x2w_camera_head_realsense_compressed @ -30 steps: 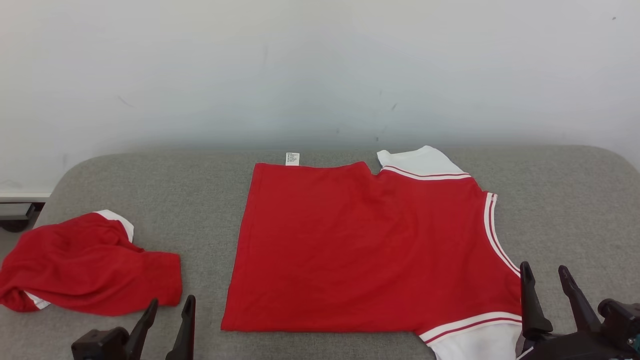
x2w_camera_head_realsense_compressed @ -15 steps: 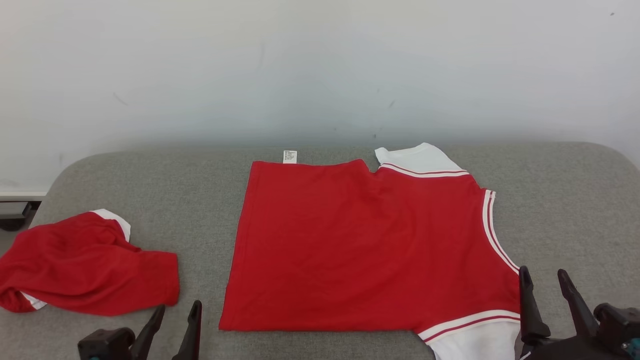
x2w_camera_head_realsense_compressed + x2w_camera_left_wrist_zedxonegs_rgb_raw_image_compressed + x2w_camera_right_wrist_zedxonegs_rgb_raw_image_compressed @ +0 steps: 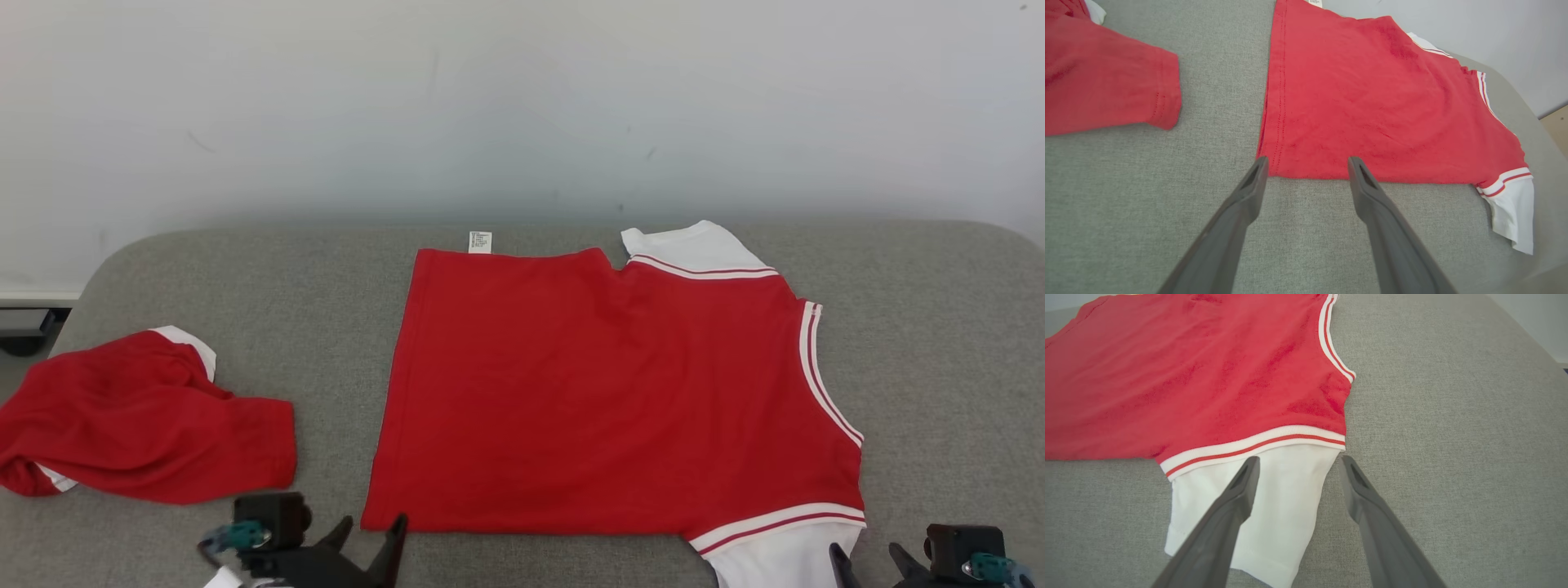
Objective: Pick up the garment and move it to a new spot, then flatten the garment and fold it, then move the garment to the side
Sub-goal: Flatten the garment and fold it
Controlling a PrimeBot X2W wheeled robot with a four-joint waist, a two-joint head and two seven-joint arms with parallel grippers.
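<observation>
Garment (image 3: pixel 604 392): red, with white sleeves and red-and-white striped trim. It lay spread flat at the middle of the grey fabric-covered counter (image 3: pixel 939 343), hem to the robot's left and neckline to its right. A small white label (image 3: pixel 480 242) projected from its far edge. One white sleeve (image 3: pixel 686 245) lay at the far side, and the other white sleeve (image 3: pixel 1274 506) at the near right corner.

Left gripper (image 3: pixel 371 527): jaws spread wide, holding nothing. In the left wrist view its two dark fingertips stood at the near edge of the garment by the hem corner, one tip at the corner itself and the other further along that edge. Contact with the cloth could not be determined.

Right gripper (image 3: pixel 864 555): jaws likewise spread wide, holding nothing. In the right wrist view one finger lay across the near white sleeve, just short of the striped band. The other sat over bare counter just beside the sleeve's edge.

Second red garment (image 3: pixel 139 425): crumpled, with white trim, lying at the left end of the counter, well apart from the flat one.

A pale wall (image 3: pixel 522 106) stood behind the counter
</observation>
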